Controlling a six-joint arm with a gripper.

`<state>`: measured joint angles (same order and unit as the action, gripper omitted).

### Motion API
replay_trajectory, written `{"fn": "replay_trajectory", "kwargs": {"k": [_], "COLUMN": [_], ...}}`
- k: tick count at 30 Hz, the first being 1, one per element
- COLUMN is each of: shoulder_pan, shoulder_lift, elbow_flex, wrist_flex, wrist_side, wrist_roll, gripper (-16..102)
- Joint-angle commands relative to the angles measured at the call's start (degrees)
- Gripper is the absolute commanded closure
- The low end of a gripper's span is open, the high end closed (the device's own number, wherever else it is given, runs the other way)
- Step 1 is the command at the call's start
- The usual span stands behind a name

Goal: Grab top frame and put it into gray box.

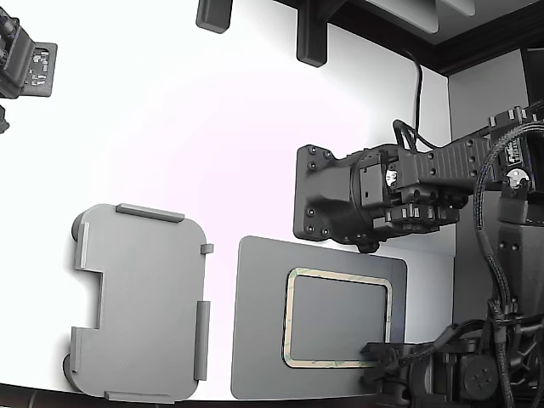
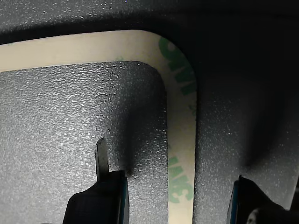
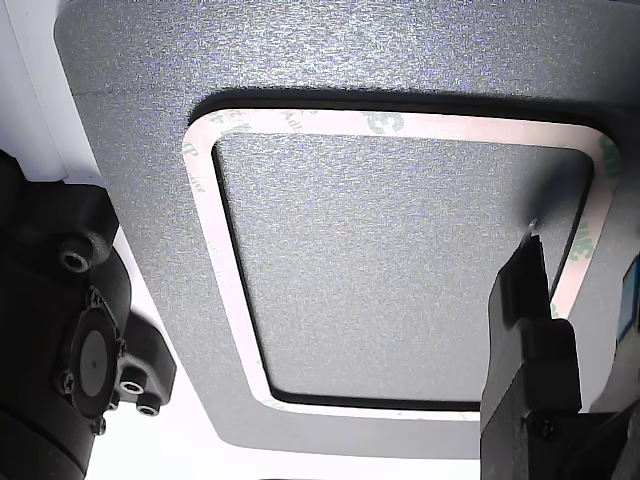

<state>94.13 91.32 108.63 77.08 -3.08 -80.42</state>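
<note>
the top frame (image 2: 182,116) lies on the dark mat (image 1: 259,340) near the table's front edge. the pincer (image 2: 180,196) gapes wide astride one rail, seemingly not touching; lower squarely before pinching.

The top frame (image 1: 337,319) is lying flat in the lower middle-right of the exterior view, a thin pale beige-green rectangular ring with rounded corners and an open centre, faint green lettering showing along its border (image 2: 182,121). The gray box (image 1: 140,302) is sitting in the lower left of that view, well apart from the frame: a light gray shallow tray with rounded corners, raised edge tabs and a side notch.
</note>
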Motion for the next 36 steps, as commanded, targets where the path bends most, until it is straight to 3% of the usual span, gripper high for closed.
{"fn": "replay_trajectory", "kwargs": {"k": [1, 6, 29, 36], "shoulder_pan": [-0.62, -0.62, -0.35, -0.26], "shoulder_lift": [0.88, 0.26, -1.58, -2.81], "elbow_flex": [-0.97, -0.7, -1.32, -1.93], "wrist_flex": [-0.7, -0.62, -0.7, -1.32], "wrist_side": [0.09, 0.7, 0.35, 0.35], "wrist_roll": [-0.44, -0.97, -0.26, -0.53], "gripper": [-4, -6, 12, 13]}}
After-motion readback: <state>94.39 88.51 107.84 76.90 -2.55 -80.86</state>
